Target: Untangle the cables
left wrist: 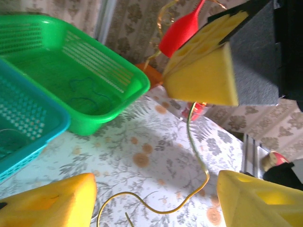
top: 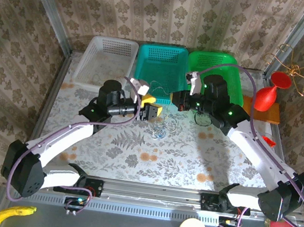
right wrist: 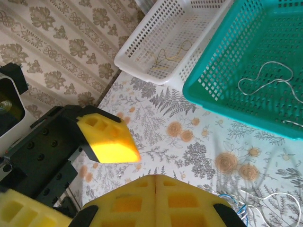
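My right gripper [right wrist: 155, 184], pads pressed together, pinches a thin tan-yellow cord [left wrist: 207, 175]. It dangles between my left gripper's [left wrist: 156, 191] spread pads. The other thin tangled cables [top: 164, 129] lie on the floral desk [top: 135, 159] just below.

Left gripper [left wrist: 156, 189] pads: yellow foam on black mounts. Right gripper [right wrist: 155, 189] pads: the same yellow. Tan-yellow cable [left wrist: 191, 137], between the left gripper's pads. Table cover [top: 151, 158], beneath both grippers: pale, printed with grey ferns and orange blossoms. Beyond the grippers: white basket [top: 113, 52], teal basket [top: 161, 64] holding a whitish cable [right wrist: 265, 82], green basket [top: 225, 70]. Wallpaper [top: 155, 7], behind the baskets: beige, damask-striped. Arm wires [top: 65, 130]: purple.
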You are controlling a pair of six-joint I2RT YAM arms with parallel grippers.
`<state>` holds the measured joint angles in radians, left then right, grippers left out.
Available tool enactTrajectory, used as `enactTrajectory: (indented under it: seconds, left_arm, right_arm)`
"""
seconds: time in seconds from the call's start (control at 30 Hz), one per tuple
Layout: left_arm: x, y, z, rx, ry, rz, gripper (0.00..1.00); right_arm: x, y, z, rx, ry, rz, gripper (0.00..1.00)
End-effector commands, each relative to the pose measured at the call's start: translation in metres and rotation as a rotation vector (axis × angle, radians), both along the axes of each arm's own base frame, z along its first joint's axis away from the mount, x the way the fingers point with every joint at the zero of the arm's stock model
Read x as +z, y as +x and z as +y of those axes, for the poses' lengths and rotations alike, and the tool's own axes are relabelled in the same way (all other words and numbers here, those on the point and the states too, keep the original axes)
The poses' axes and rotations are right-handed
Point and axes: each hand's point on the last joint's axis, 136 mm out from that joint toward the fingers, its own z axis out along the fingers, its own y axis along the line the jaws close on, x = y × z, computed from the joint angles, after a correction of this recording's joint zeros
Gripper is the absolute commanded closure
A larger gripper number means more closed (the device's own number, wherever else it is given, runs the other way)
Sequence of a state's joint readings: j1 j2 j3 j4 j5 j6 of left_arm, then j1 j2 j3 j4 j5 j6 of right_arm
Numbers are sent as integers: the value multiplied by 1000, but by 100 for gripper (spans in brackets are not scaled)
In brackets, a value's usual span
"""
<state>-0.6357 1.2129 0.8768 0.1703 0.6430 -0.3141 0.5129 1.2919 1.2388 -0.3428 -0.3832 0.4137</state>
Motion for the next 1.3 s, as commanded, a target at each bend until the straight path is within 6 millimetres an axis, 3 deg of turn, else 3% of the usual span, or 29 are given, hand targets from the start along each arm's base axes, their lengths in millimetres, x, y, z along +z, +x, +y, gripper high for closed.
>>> enactTrajectory:
  seconds: [0.0, 0.27, 0.47, 0.6, 0.67, 0.73, 0.83, 0.93, 1.1, 1.27]
  left_arm:
    - [18, -11, -16, -99, -48, -14, 31]
    - [9, -11, -33, -137, -55, 17, 33]
    - [8, -10, -39, -145, -84, 27, 58]
    - [6, -9, -41, -147, -94, 41, 88]
    - [5, -5, -39, -121, -96, 40, 100]
    - [5, 2, -32, -79, -102, 38, 100]
    - [8, 18, -13, 11, -130, 38, 100]
    - [14, 39, 17, 112, -160, 42, 100]
    - [25, 86, 88, 365, -154, 8, 100]
    - [36, 135, 156, 582, -119, -27, 100]
  right_arm:
    - [9, -4, 11, 48, 9, -19, 100]
    - [10, -9, 21, 72, 14, -22, 100]
    - [10, -10, 26, 78, 24, -18, 100]
    - [11, -9, 26, 76, 35, -17, 100]
    - [13, -9, 24, 65, 37, -22, 86]
    - [16, -7, 18, 44, 42, -26, 63]
    - [20, -5, 7, 8, 56, -31, 47]
    - [20, -3, -7, -41, 65, -33, 41]
    - [8, -3, -26, -114, 82, -18, 37]
    - [-12, -6, -31, -136, 84, 21, 37]
